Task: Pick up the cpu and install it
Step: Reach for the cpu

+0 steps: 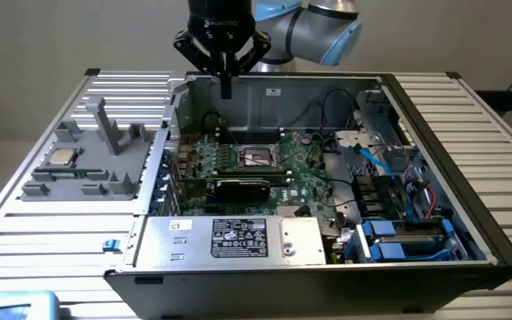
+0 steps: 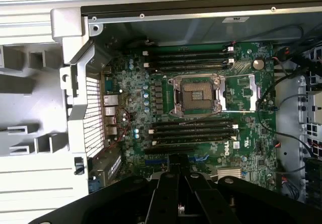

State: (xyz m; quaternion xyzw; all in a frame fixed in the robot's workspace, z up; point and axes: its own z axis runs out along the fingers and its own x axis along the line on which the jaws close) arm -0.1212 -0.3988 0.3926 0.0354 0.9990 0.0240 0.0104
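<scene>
Gripper (image 1: 227, 87), pressed together and empty, hangs above the inside of the open computer case (image 1: 309, 93), well apart from the cpu (image 1: 61, 157) on the grey tray (image 1: 118, 163) at the exterior view's left; pick-up apparently not begun, calling for a spread gripper over the chip.

**Readable marks: two brand names, one label too fine to read**

You can read "ROBOTIQ" in white letters on the black body of the gripper (image 1: 226, 87), above the socket frame (image 1: 261, 156). On the motherboard (image 2: 241, 90), a white "DELL" mark (image 2: 232, 147) sits near the socket frame, just past the memory slots (image 2: 193, 131). The black label (image 1: 238, 238) on the power supply (image 1: 301, 241) carries print too small to read.
</scene>
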